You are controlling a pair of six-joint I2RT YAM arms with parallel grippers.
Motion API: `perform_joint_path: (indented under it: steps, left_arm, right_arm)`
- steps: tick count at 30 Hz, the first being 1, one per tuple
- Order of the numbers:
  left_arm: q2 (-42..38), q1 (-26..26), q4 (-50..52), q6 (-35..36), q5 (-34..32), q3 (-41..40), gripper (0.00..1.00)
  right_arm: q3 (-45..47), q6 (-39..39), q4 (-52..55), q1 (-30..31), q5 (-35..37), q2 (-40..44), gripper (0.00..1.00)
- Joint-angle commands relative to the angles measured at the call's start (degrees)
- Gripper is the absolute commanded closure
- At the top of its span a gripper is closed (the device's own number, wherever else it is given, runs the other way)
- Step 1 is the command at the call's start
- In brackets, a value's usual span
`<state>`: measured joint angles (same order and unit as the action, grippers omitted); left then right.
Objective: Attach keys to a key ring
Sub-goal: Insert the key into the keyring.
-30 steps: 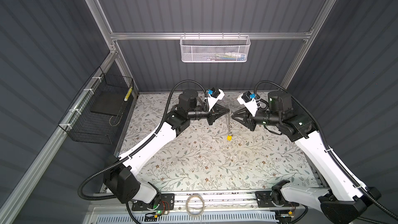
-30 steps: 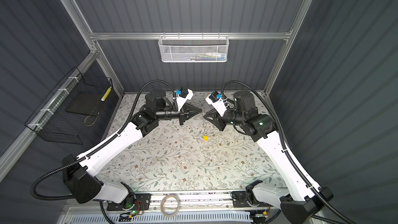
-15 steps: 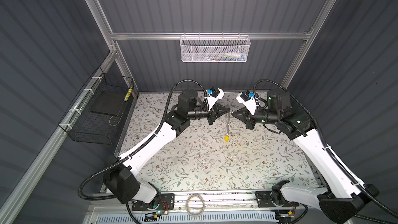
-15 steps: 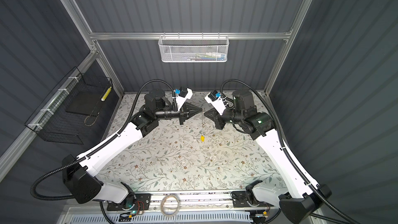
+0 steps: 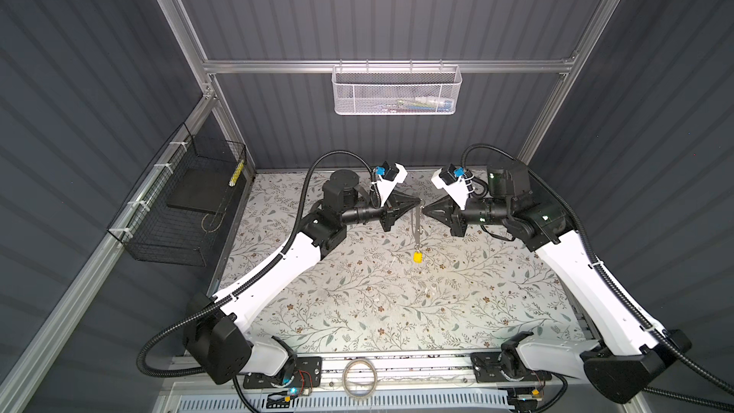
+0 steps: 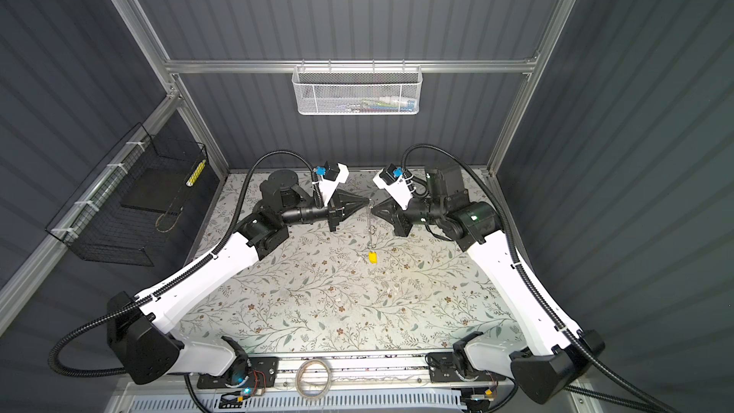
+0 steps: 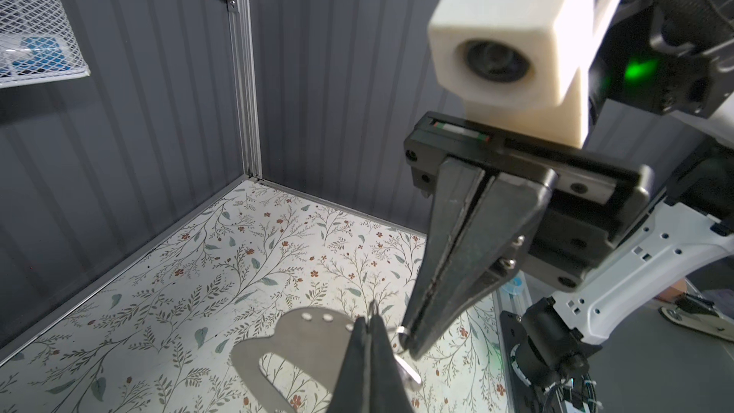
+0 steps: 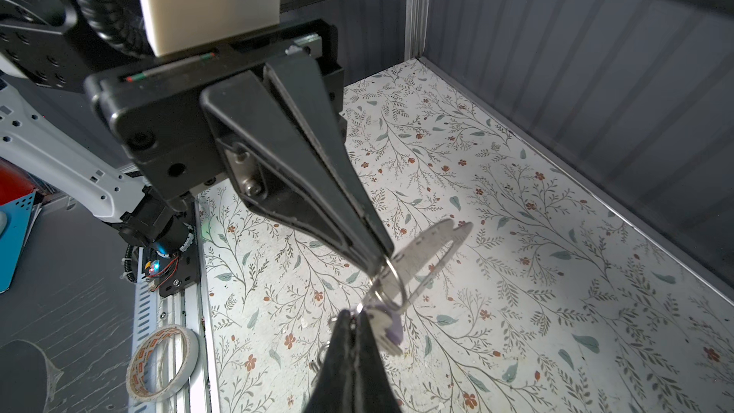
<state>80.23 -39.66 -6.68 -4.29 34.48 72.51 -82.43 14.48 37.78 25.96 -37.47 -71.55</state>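
Both grippers meet tip to tip above the back middle of the floral table [image 5: 357, 303]. My left gripper [image 5: 418, 203] [image 7: 367, 321] is shut on the narrow end of the flat grey key ring [image 7: 286, 339] [image 8: 431, 246], which hangs below the tips in both top views [image 5: 416, 221] [image 6: 371, 221]. A yellow key [image 5: 418, 257] [image 6: 372, 257] dangles under it. My right gripper [image 5: 424, 210] [image 8: 351, 317] is shut on a small silver split ring [image 8: 393, 278] that links to the key ring. A lilac key [image 8: 384, 331] hangs right beside the right gripper's tips.
A tan tape roll [image 5: 358, 377] [image 8: 163, 363] lies on the front rail. A black wire basket [image 5: 182, 208] hangs on the left wall and a white mesh basket [image 5: 397, 89] on the back wall. Grey walls close in the table on three sides.
The right gripper's jaws have closed and its tip has edged closer to the left gripper's tip. The hanging yellow key has swung slightly left.
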Motion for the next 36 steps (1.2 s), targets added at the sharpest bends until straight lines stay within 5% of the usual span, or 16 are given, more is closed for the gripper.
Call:
perform_joint_path:
  steps: [1,20,22,24,36]
  left_arm:
    - [-1.28,-0.16,-5.06,-2.77,-3.21,-1.18,1.00]
    - [-4.11,-1.88,-14.71,-6.87,-7.93,-8.32,1.00]
    - [-4.31,-1.91,-15.35,-6.75,-6.59,-8.55,1.00]
    - [-4.38,-1.86,-15.51,-6.49,-5.39,-8.51,1.00]
    - [-4.38,-1.81,-13.73,-4.69,-1.24,-7.28,1.00]
  right_arm:
    - [-1.59,-0.40,0.24,0.66,-2.79,-0.21,1.00]
    - [-2.10,-1.99,-1.50,1.02,-2.88,-1.52,1.00]
    - [-2.30,-2.28,-1.31,0.72,-1.27,-0.93,0.84]
    - [-2.03,-2.82,-2.26,0.10,0.54,0.11,0.78]
    - [-3.24,-2.81,-1.82,-3.48,0.00,2.09,0.79]
